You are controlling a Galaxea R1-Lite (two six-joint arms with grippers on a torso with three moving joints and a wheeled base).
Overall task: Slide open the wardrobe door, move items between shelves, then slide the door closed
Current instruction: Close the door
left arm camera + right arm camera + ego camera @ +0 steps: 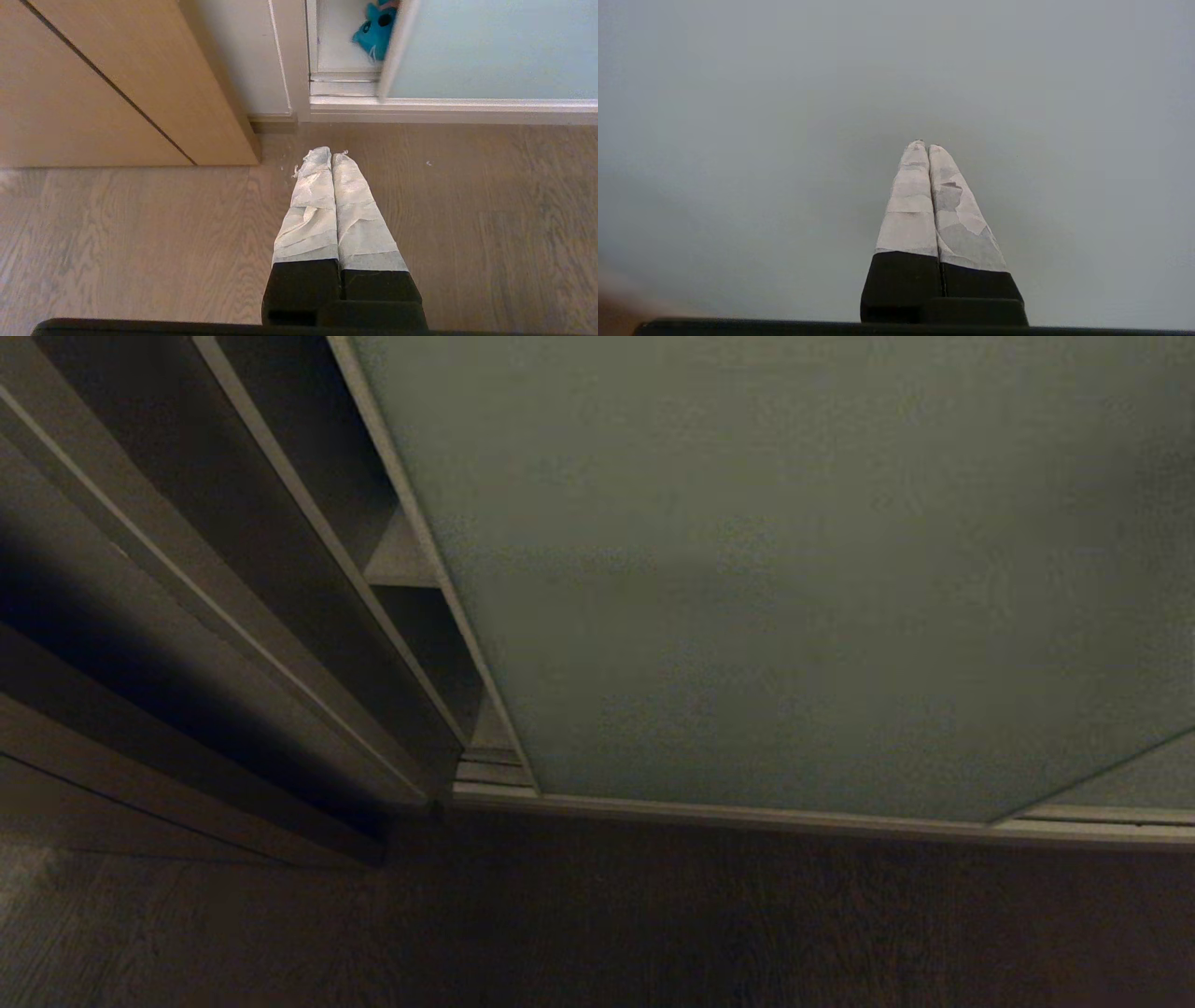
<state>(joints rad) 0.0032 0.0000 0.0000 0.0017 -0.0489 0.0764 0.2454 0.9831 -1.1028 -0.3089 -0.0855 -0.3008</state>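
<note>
Both hands pressed together, empty; teal plush toy [375, 32] sits inside the wardrobe opening [343, 42].

Your left gripper [331, 154] has two long, tapering fingers [310, 210] wrapped in pale, wrinkled tape (frayed threads at the tips), rising from blocky black bases. Your right gripper [927, 147] is built the same way, though its tape is patchier, with a torn, peeling flap on one finger. A black bar edges each wrist view beneath the finger bases.
</note>
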